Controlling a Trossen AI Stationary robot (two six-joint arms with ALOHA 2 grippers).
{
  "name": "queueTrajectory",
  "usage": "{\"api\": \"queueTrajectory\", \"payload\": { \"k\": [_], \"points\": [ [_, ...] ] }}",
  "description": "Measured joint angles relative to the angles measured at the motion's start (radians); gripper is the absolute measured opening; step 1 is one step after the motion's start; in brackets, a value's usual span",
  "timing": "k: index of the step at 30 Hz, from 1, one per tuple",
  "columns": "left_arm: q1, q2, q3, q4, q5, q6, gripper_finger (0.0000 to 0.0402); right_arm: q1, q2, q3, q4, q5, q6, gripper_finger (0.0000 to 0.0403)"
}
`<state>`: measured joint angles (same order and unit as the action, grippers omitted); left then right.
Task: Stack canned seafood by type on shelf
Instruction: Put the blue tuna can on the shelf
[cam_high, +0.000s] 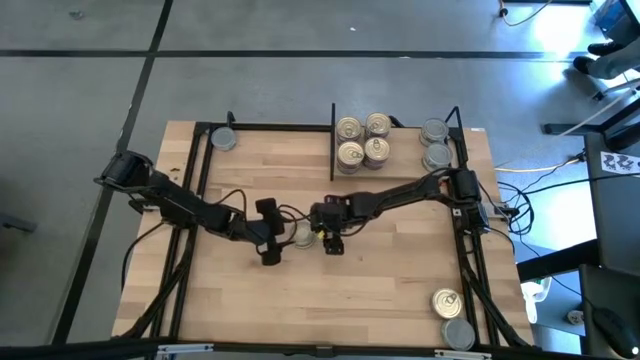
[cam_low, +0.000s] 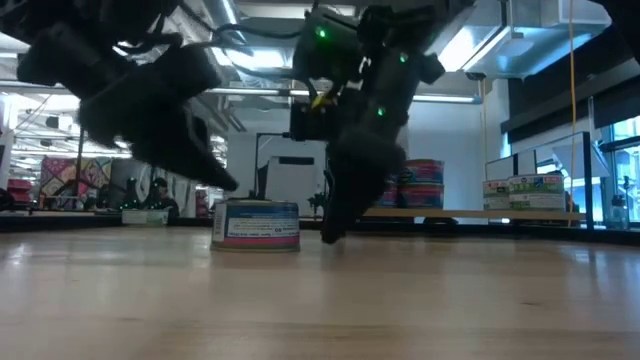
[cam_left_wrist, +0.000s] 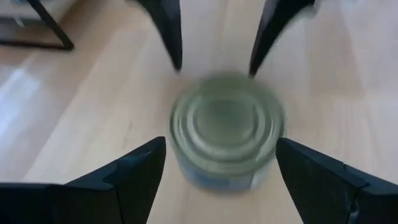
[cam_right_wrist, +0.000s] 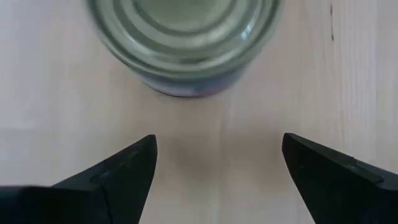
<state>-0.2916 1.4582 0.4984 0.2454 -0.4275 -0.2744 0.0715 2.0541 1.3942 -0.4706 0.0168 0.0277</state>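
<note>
Grey-lidded tin (cam_high: 303, 234): one, upright on the wooden surface (cam_high: 380, 290), mid-table area, between the two grippers; blue-and-pink label visible in the low view.
Left gripper (cam_high: 271, 232): released, fingers spread either side of this tin, not touching it.
Right gripper (cam_high: 331, 232): released, fingers spread, just beside the tin on its other side.
Gold-lidded tins (cam_high: 362, 140): four, grouped just right of the black divider (cam_high: 332, 140) at the far edge.
Grey tins (cam_high: 435, 145): by the far right corner.
Single grey tin (cam_high: 224, 139): far left corner.
Two tins (cam_high: 452, 318): near right corner, one gold, one grey.
</note>
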Motion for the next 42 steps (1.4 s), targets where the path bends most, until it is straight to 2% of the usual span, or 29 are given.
{"api": "queueTrajectory", "payload": {
  "k": [3, 9, 16, 24, 33, 42],
  "points": [
    [0.017, -0.001, 0.003, 0.038, -0.001, 0.005, 0.0304, 0.0, 0.0, -0.031, 0.044, 0.025, 0.0, 0.0341],
    [0.047, -0.001, 0.005, -0.08, -0.004, -0.012, 0.0304, 0.0, 0.0, -0.046, 0.082, 0.025, -0.004, 0.0342],
    [0.017, -0.005, 0.006, -0.141, -0.021, -0.027, 0.0304, 0.0, 0.001, -0.048, 0.112, 0.025, -0.029, 0.0342],
    [-0.017, -0.008, -0.072, -0.072, -0.041, -0.117, 0.0304, 0.0, 0.002, -0.048, 0.184, 0.011, -0.035, 0.0342],
    [-0.064, -0.011, -0.092, -0.052, -0.088, -0.124, 0.0304, 0.031, 0.019, -0.048, 0.239, -0.045, -0.014, 0.0342],
    [-0.113, -0.011, -0.094, -0.059, -0.137, -0.125, 0.0304, 0.095, 0.057, -0.046, 0.297, 0.133, -0.013, 0.0342]
  ]
}}
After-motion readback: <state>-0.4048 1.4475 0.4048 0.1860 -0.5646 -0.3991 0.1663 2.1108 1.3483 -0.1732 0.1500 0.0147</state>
